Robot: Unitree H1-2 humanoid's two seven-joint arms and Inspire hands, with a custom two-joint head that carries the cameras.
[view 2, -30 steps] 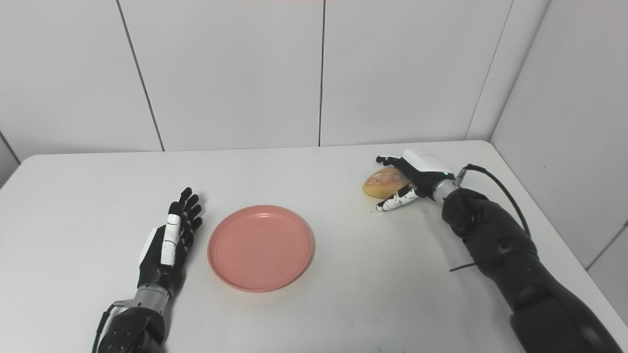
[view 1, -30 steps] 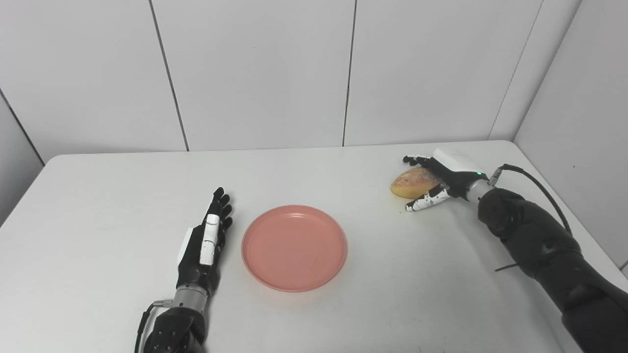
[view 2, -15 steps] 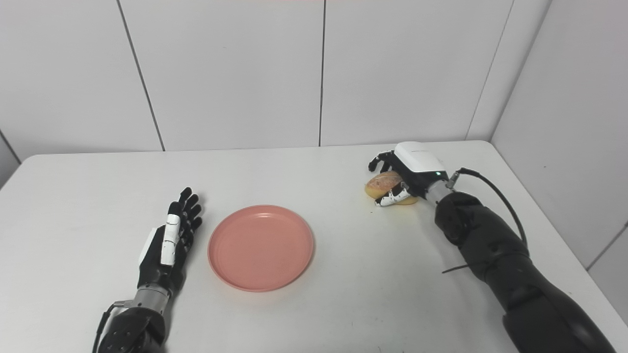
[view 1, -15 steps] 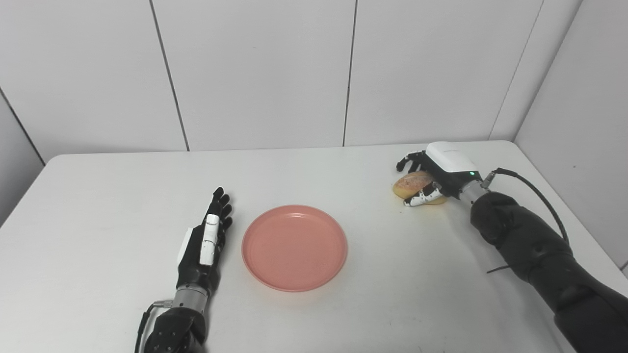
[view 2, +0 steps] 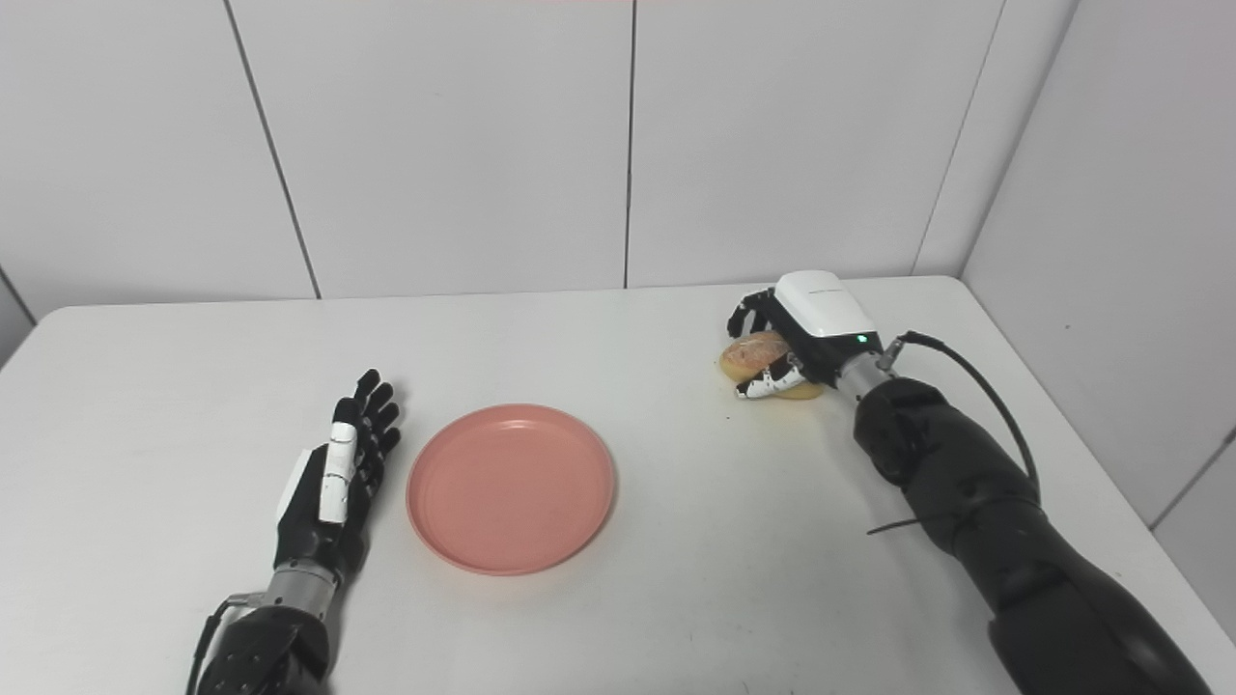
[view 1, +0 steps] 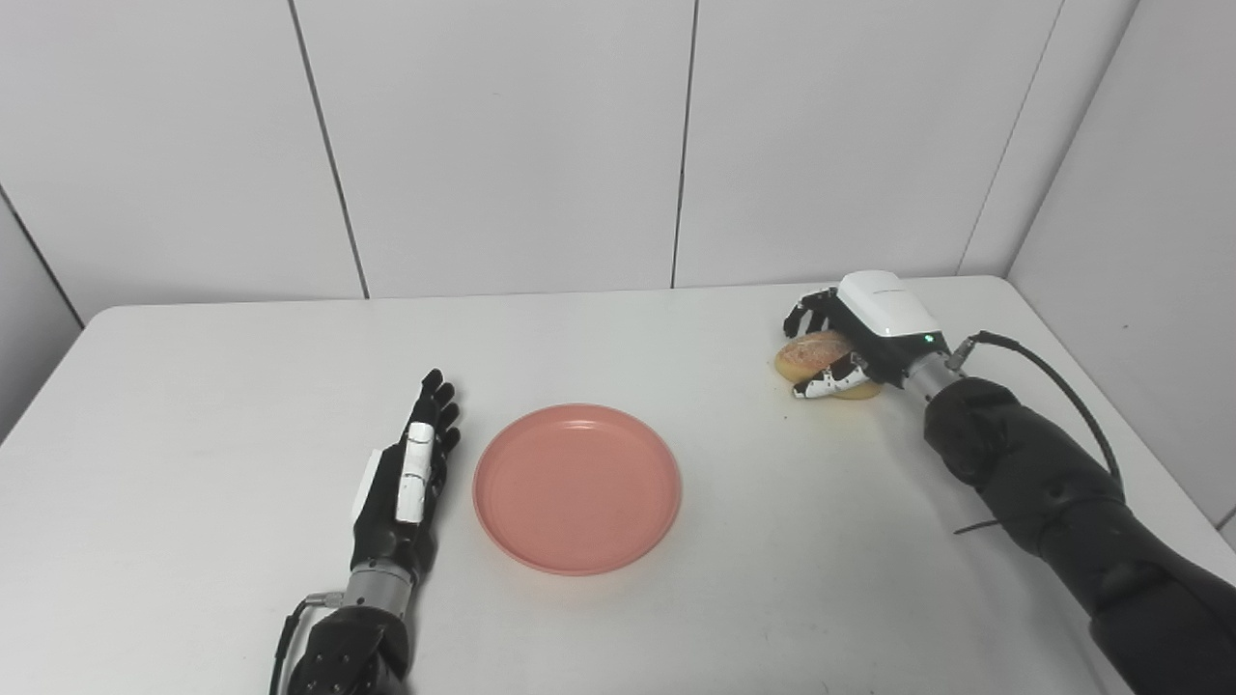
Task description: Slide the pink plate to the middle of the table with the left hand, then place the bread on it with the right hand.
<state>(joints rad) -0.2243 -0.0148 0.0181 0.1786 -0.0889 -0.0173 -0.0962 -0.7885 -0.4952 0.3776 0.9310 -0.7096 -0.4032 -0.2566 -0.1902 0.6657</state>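
Note:
The pink plate [view 1: 576,487] lies flat near the middle of the white table [view 1: 193,386], empty. My left hand [view 1: 406,478] rests open on the table just left of the plate, fingers straight, not touching it. The bread [view 1: 809,353], a golden-brown roll, is at the far right of the table. My right hand [view 1: 859,333] is over it with fingers and thumb curled around it; the bread looks to be at or barely above the table. It also shows in the right eye view [view 2: 751,353].
The table's right edge [view 1: 1110,405] runs close beside the right arm. A black cable [view 1: 1053,372] loops off the right wrist. White wall panels stand behind the table.
My right hand has rotated over the bread and closed its fingers and thumb around it. The left hand and the plate have not moved. The camera has shifted slightly.

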